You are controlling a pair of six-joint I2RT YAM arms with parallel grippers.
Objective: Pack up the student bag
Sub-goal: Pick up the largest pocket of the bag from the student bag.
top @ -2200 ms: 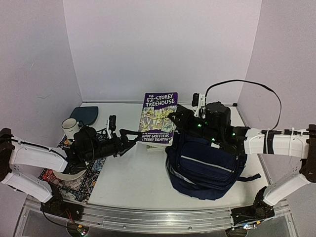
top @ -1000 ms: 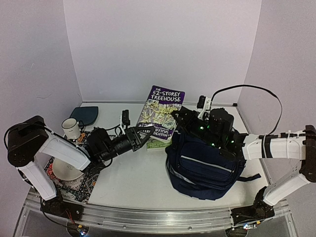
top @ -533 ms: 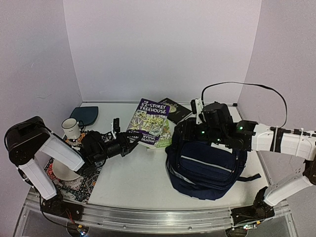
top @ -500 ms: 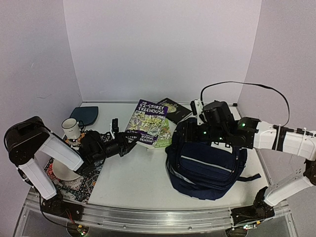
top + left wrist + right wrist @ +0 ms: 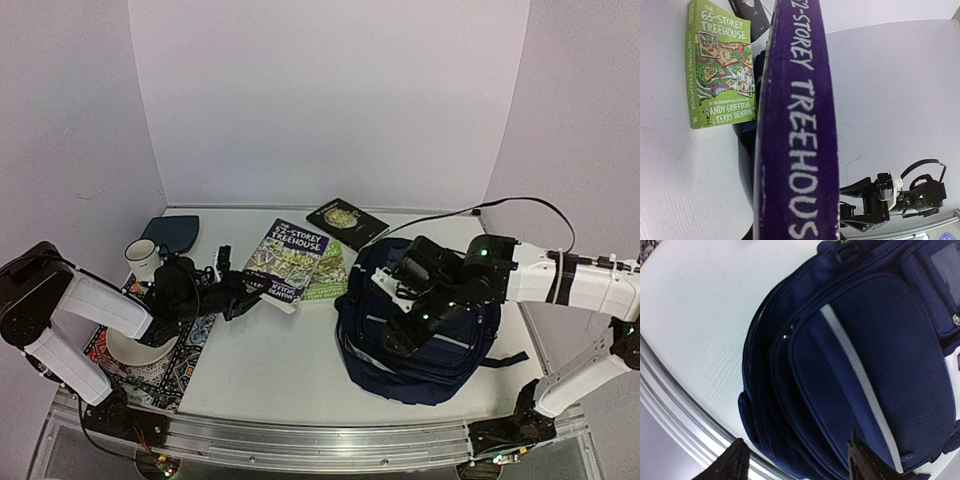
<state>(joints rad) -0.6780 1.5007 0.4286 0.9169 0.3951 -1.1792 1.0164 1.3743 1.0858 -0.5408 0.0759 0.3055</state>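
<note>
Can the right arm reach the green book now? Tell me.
Probably yes. The right gripper hangs open and empty over the student bag; the green book lies flat beside it, uncovered. The purple book in the left gripper could crowd it.

The student bag point(image 5: 420, 335) stands on the right half of the table point(image 5: 270, 385). Left of it the 52-Storey Treehouse book point(image 5: 285, 262) tilts up in the left gripper point(image 5: 243, 292), with the 65-Storey Treehouse book point(image 5: 326, 272) flat between them and a third book point(image 5: 347, 218) behind. Far left, a mug point(image 5: 143, 258) stands before a pouch point(image 5: 172, 232), near a mat point(image 5: 150, 375) bearing a dish point(image 5: 125, 349)
</note>
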